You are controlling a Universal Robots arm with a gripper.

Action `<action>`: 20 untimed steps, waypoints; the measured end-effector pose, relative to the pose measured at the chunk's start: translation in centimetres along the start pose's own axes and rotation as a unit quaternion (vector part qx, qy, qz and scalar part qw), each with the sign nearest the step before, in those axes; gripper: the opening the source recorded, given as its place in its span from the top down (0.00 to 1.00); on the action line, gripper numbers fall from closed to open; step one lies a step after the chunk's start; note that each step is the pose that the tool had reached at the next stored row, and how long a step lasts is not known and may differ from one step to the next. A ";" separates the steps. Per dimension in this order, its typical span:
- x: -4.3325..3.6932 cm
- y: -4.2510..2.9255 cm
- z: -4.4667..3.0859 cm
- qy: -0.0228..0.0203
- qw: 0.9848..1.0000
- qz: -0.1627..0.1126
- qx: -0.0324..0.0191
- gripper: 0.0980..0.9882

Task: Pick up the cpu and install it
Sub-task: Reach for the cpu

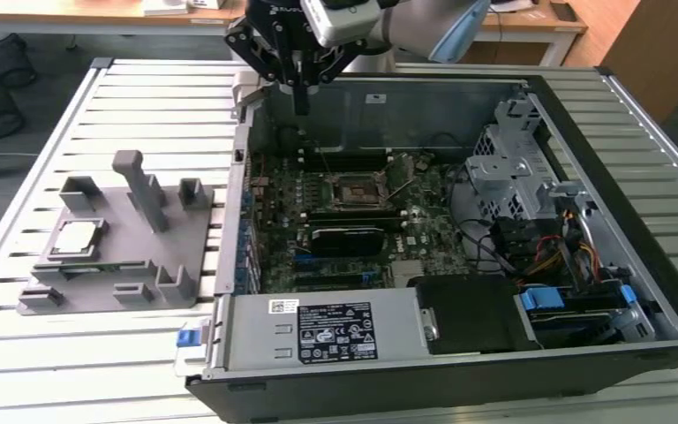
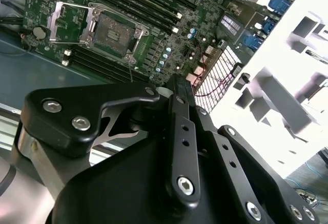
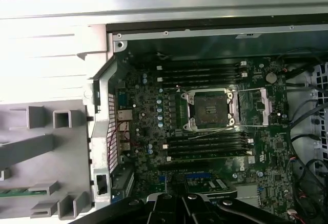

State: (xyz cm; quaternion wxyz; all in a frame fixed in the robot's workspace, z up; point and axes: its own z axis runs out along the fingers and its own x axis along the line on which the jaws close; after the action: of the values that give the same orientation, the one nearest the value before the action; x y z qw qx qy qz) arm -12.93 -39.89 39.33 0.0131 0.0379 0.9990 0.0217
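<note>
Exterior view has your gripper [image 1: 301,104] hanging over the far wall of the open computer case [image 1: 433,93], close to the case's far corner on the exterior view's left. The fingers point straight down. As far as I can make out, they're pinched together into one thin tip with nothing between them, so you're carrying nothing.

The cpu [image 1: 80,237] is nowhere near that. It's lying flat, silvery top up, in a square pocket of the grey holder [image 1: 139,296]. The holder sits on the slatted worktop [image 1: 162,97] beside the case, toward the worktop's edge on the exterior view's left.

So from the fingertips the chip is well off toward the exterior view's left, toward the near edge of the worktop, and lower down, with the case's side wall between the two. It's square, so there's no long axis to fuss over, and its sides look lined up with the holder's own edges. Don't mix it up with the thin green memory stick [image 3: 15,192] parked on the same holder.

First wrist view looks down on the motherboard [image 3: 154,131]. The socket [image 3: 211,109] sits bare there with its load plate [image 3: 267,105] flipped open, so nothing's installed.

My read is that the gripper is much nearer the socket than the chip, and the pickup isn't done yet.
</note>
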 end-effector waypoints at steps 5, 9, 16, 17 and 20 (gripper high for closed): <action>0.45 -0.03 -0.01 0.000 1.000 0.000 0.000 0.99; 0.89 -0.07 -0.01 0.000 1.000 0.000 0.000 0.99; 1.82 -0.14 -0.01 0.000 1.000 0.000 0.000 0.99; 1.96 -0.15 -0.01 0.000 1.000 0.000 0.000 0.99; 2.33 -0.18 -0.01 0.000 1.000 0.000 0.000 0.99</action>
State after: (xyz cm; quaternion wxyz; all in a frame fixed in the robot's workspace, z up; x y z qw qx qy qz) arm -15.27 -39.89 39.28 0.0131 0.0379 0.9990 0.0217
